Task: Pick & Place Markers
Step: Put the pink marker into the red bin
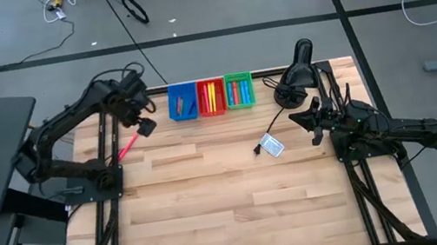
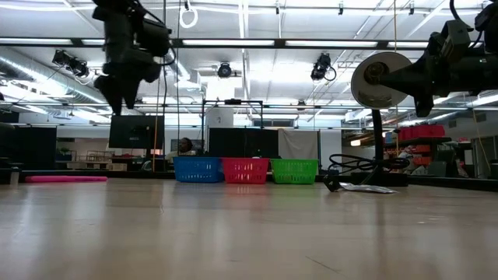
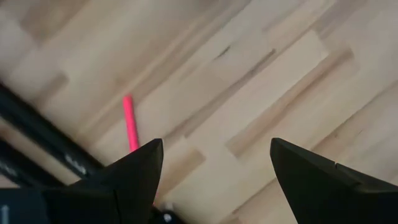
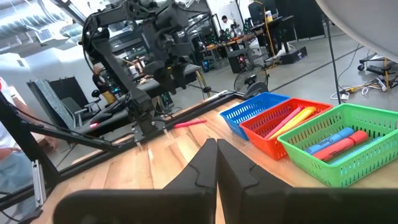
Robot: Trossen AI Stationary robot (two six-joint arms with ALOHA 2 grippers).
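A pink marker (image 1: 126,146) lies flat on the wooden table near its left edge; it also shows in the low view (image 2: 66,179) and between my fingers' view (image 3: 130,124). My left gripper (image 1: 146,126) hangs open above the table, pointing down, just to the right of that marker and touching nothing (image 3: 214,162). More markers lie in the blue bin (image 1: 183,102), the red bin (image 1: 211,97) and the green bin (image 1: 239,93) at the far edge. My right gripper (image 4: 216,168) rests shut at the table's right side (image 1: 310,118), pointing level.
A small white-and-blue card (image 1: 272,145) with a black cable lies right of centre. A black round-headed stand (image 1: 298,70) stands at the far right beside the green bin. The table's frame rail (image 3: 43,140) runs close to the pink marker.
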